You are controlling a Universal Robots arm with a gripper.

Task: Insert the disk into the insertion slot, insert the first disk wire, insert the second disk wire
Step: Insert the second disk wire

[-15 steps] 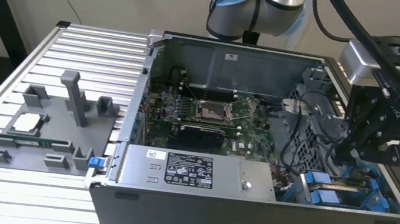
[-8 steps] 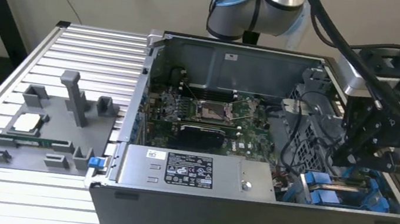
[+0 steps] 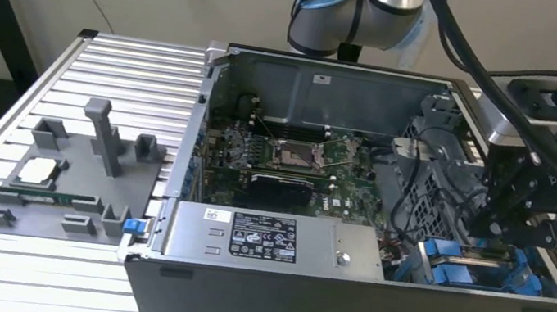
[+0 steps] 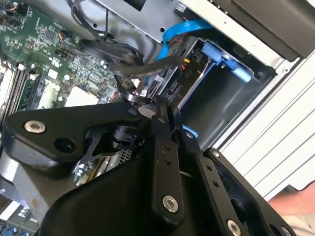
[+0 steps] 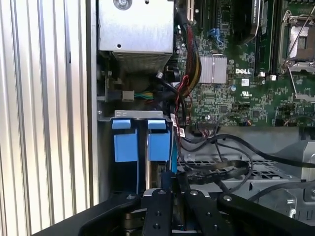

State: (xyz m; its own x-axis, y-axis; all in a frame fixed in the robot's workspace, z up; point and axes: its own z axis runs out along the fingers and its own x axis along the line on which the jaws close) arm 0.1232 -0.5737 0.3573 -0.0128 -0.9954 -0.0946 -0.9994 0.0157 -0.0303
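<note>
In both wrist views the gripper (image 4: 160,104) (image 5: 172,189) reaches down into the open computer case (image 3: 344,311), its two black fingers (image 4: 165,147) drawn together at the tips with no gap showing. Whether they pinch anything cannot be told. Just past the tips run black cables (image 4: 142,69) and a blue cable (image 4: 172,34).

Right beyond them sits the insertion slot (image 5: 106,147) (image 3: 551,292), in the exterior view's lower right corner of the case. The disk (image 4: 189,78) lies inside it, and its blue carrier tabs (image 5: 125,145) (image 3: 440,259) stand side by side at the bay mouth.

Farther in lies the green motherboard (image 5: 236,93) (image 3: 278,156), which carries white print. Towards the exterior view's left of the slot is the grey power-supply box (image 3: 266,241) with a black-and-white label too small to read. A small white sticker (image 3: 321,79) sits on the far wall of the case.

On the ribbed table (image 3: 52,271), at the exterior view's left, stands a grey fixture (image 3: 88,169)
</note>
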